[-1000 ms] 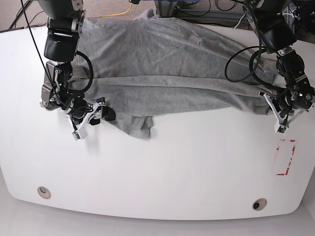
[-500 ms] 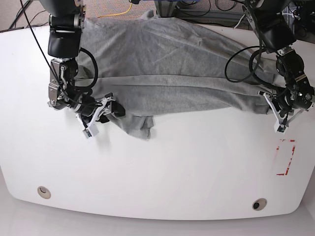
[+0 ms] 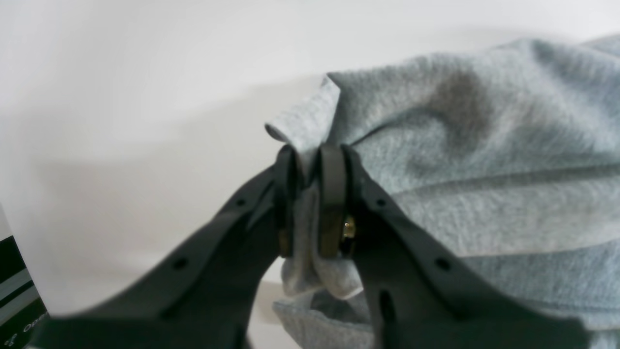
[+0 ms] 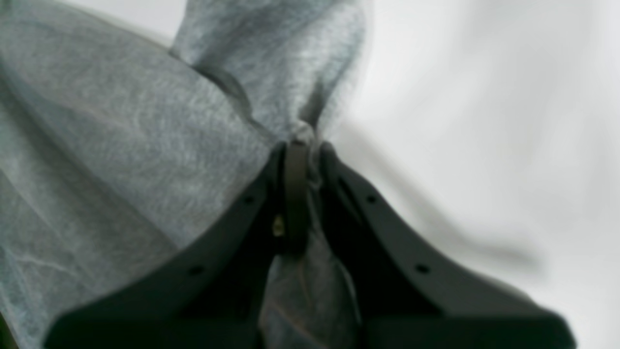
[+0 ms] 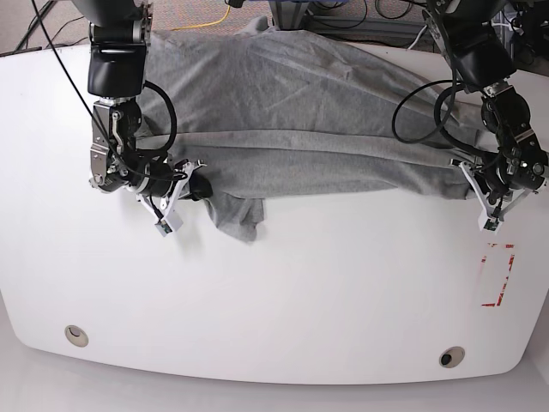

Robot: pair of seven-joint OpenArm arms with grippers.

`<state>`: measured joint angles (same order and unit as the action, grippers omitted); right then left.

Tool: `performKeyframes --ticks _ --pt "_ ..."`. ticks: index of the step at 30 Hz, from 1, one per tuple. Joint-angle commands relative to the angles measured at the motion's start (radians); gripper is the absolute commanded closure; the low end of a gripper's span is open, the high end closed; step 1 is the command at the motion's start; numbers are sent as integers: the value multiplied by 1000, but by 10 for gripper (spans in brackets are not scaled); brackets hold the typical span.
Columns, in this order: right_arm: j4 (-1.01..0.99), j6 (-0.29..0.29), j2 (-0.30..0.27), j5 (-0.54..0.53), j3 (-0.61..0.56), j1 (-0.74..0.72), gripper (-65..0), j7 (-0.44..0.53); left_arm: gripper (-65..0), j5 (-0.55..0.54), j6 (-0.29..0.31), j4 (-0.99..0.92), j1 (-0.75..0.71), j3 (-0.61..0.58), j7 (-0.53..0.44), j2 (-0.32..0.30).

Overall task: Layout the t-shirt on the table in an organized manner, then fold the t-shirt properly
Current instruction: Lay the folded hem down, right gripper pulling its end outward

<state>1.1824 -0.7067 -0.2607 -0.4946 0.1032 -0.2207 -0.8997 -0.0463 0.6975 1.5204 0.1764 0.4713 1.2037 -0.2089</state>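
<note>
A: Where's the heather-grey short-sleeved cotton t-shirt [image 5: 300, 129]?

B: Spread crumpled across the far half of the glossy white curved-edged worktop [image 5: 283, 300], a long fold running its width between the two sets of jaws.

A: And the arms?

B: Both reach down from the far edge, wrists bent low. The right gripper [image 5: 190, 184] has its dark jaws pressed together, pinching a bunched flap of soft knit. The left gripper [image 5: 474, 176] likewise pinches a rolled hem, cloth squeezed between the pads [image 3: 332, 194].

A: Beyond them?

B: A red tape rectangle [image 5: 497, 275] just outside the left jaws, and two round grommets [image 5: 452, 356] near the front edge.
</note>
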Motion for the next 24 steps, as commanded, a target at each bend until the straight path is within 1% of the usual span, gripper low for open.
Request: performKeyframes --ticks 1,3,4,7,13,15,19,22,24 --pt "17 9 -27 14 7 -33 -19 -5 -69 -4 1 19 18 2 -12 -14" --pt "23 9 -38 14 7 -44 -13 -6 -69 -4 1 19 16 1 -12 -14" --pt "26 9 -52 14 7 -46 -6 -20 -69 -4 1 19 16 1 -12 -14" --pt "26 9 -68 14 8 -64 -5 -65 -74 -4 1 19 16 1 -12 -14" --pt "26 9 -71 15 51 -61 -5 -89 -76 -4 1 19 -7 1 -5 -17" --pt "26 9 -71 18 54 -49 -5 -89 -79 -5 1 19 -11 -1 28 -19" --pt "26 9 -71 14 57 -36 -5 -91 -113 -5 1 22 -15 -1 127 -19" --pt "26 9 -71 14 57 -33 -5 -91 -122 -2 1 45 -27 2 141 -21" --pt "26 9 -71 14 59 -32 -3 -91 -142 0 1 73 -61 2 141 -21"
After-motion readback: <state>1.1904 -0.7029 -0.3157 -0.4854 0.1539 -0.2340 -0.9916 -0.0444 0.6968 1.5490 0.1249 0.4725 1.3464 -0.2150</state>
